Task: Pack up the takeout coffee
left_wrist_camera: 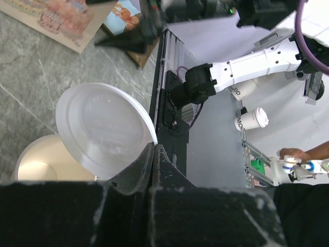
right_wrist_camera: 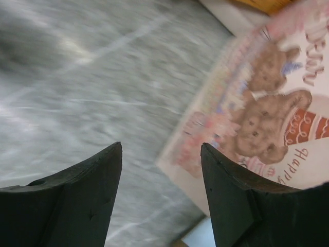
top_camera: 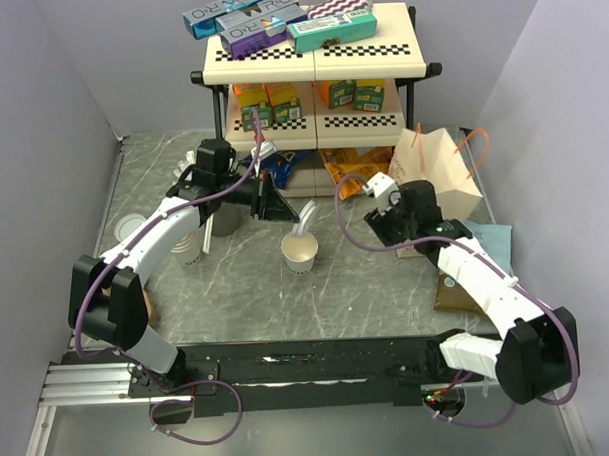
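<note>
Cup (top_camera: 299,251) upright, axis vert., mouth up; L gripper (left_wrist_camera: 154,150) pinches lid (left_wrist_camera: 103,128) edge, R gripper (right_wrist_camera: 161,149) jaws spread, empty.

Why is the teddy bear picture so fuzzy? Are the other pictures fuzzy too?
Right wrist view: the bear paper bag and table are smeared, probably motion blur; left wrist view: the lid is sharp, the left tool close-up dark and soft; top view: sharp, evenly lit.
</note>
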`<control>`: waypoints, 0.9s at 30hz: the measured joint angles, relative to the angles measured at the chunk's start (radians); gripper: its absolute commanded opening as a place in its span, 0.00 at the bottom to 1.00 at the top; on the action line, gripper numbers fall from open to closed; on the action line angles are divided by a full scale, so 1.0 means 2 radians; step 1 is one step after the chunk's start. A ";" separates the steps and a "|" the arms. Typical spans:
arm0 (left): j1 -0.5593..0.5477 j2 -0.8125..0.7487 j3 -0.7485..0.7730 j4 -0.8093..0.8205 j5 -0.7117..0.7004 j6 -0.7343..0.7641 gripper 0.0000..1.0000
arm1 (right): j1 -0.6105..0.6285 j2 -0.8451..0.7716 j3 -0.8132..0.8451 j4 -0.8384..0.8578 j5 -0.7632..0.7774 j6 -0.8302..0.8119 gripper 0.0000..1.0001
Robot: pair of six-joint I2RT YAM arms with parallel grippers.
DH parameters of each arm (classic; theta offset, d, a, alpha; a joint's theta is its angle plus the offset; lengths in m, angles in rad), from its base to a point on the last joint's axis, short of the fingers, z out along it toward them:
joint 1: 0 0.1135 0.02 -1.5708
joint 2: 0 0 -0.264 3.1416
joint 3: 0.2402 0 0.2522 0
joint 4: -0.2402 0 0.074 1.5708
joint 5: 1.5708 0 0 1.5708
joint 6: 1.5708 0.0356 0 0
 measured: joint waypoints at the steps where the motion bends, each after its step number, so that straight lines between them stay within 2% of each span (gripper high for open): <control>1: -0.001 0.000 0.000 -0.001 0.000 0.002 0.01 | -0.014 0.005 0.000 0.003 0.006 -0.008 0.69; 4: -0.002 0.000 0.000 -0.004 0.000 0.008 0.01 | -0.045 0.015 0.000 0.008 0.019 -0.025 0.69; 8: -0.002 0.000 -0.010 0.004 0.003 0.010 0.01 | -0.056 0.018 0.002 0.005 0.018 -0.031 0.75; 13: -0.010 0.002 -0.032 0.026 0.025 -0.002 0.01 | -0.051 0.014 0.003 0.004 -0.100 -0.025 0.82; 19: -0.014 0.022 -0.036 0.056 0.055 -0.028 0.01 | -0.030 0.043 0.015 0.004 -0.238 -0.017 0.85; 27: -0.012 0.051 -0.047 0.072 0.064 -0.043 0.01 | -0.019 0.110 0.031 0.026 -0.335 -0.003 0.87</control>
